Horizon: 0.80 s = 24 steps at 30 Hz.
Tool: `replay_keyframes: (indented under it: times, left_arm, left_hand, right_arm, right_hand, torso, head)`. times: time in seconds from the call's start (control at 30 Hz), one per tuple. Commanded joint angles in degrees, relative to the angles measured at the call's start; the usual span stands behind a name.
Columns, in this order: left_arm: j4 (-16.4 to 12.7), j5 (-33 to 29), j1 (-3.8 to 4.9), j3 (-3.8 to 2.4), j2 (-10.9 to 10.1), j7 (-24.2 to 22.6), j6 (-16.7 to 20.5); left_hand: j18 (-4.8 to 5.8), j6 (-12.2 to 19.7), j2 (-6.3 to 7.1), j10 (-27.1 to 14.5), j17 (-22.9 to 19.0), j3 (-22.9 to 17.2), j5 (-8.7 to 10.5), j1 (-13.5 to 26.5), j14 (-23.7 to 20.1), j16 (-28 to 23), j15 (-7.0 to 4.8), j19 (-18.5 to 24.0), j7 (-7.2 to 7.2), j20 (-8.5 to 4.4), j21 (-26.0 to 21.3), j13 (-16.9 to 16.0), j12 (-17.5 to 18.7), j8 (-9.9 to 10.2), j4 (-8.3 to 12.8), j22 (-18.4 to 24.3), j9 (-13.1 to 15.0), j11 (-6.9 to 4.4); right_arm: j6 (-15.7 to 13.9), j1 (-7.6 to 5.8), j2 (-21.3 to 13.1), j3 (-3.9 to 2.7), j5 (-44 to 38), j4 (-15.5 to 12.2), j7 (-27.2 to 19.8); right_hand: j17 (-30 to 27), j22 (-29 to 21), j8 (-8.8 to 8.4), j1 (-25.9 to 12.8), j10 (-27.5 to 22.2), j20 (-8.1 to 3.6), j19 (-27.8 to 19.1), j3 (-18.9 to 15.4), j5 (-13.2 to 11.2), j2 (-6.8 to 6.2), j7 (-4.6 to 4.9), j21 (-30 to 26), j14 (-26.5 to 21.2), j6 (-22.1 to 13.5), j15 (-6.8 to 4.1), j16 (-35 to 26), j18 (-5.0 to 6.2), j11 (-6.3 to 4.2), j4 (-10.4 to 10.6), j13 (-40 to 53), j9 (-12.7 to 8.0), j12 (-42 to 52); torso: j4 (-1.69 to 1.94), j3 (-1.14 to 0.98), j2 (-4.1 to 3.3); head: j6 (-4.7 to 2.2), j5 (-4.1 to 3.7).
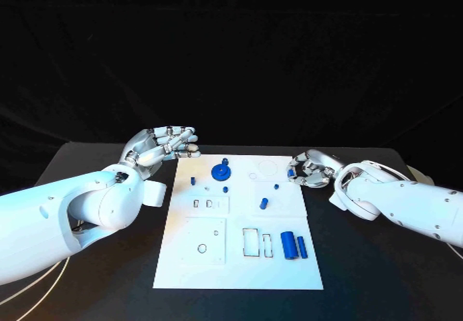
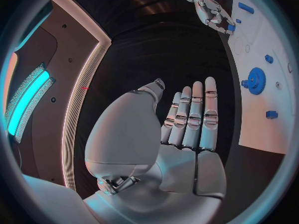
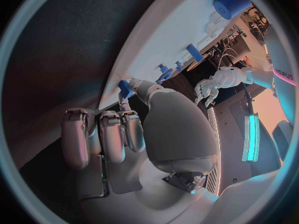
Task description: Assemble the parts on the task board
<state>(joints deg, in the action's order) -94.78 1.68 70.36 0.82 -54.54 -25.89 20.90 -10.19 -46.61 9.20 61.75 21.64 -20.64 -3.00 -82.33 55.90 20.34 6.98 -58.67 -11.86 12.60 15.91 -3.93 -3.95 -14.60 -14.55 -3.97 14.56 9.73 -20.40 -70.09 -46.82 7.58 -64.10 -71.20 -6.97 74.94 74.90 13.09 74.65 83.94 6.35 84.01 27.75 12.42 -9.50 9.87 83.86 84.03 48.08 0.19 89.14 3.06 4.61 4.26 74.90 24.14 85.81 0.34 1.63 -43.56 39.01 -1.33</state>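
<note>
The white task board [image 1: 241, 274] lies in the middle of the black table. A blue gear [image 1: 222, 172] sits near its far end, also seen as the gear [image 2: 255, 79]. Small blue pegs [image 1: 262, 201] stand around the board's middle, and two blue cylinders [image 1: 288, 244] lie near the right front. My left hand [image 1: 164, 148] hovers over the board's far left corner; its fingers [image 2: 194, 115] are straight, side by side, and hold nothing. My right hand [image 1: 310, 168] is at the board's right edge, fingers curled, pinching a small blue peg [image 3: 124, 88] between thumb and fingertip.
Rectangular and round cutouts [image 1: 250, 242] mark the board's near half. Bare black table [image 1: 376, 281] lies on both sides of the board and in front of it. My bulky left forearm [image 1: 87, 207] crosses the table's left side.
</note>
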Motion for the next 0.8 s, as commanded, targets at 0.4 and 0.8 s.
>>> replay_keyframes:
  times: [0.4,0.8]
  left_arm:
    - [-0.22,0.15,0.05,-0.03,0.06,-0.22,-0.61]
    - [-0.28,0.15,0.05,-0.03,0.01,-0.14,-0.66]
  left_hand:
    - [-0.42,0.02,-0.01,0.02,0.14,-0.28,0.13,-0.21,0.55,0.32,-0.02,-0.47,-1.62,0.12,-0.05,-0.08,-0.19,0.09,-0.04,-0.07,0.04,0.20]
    - [-0.42,0.02,-0.01,0.02,0.14,-0.28,0.13,-0.21,0.55,0.32,-0.02,-0.47,-1.62,0.12,-0.05,-0.08,-0.19,0.09,-0.04,-0.07,0.04,0.20]
  right_arm:
    - [0.14,0.04,0.17,0.01,-0.83,0.16,0.26]
    - [-3.41,0.04,0.14,0.00,-1.11,-0.38,1.30]
  right_hand:
    - [12.85,7.20,1.74,0.08,2.66,-0.11,1.46,0.66,-0.46,1.60,-0.46,0.29,5.47,2.82,0.00,0.31,-0.97,0.02,-0.17,10.60,0.84,0.70]
    - [13.04,7.54,4.66,0.39,3.12,-1.10,1.63,1.01,-0.67,3.76,-2.20,0.46,5.51,5.48,-1.18,0.35,-1.03,-1.53,-0.42,11.14,2.45,1.09]
  torso:
    - [-0.04,-0.02,-0.01]
    - [-0.07,-0.04,-0.02]
  head:
    - [0.06,-0.08]
    - [0.26,-0.19]
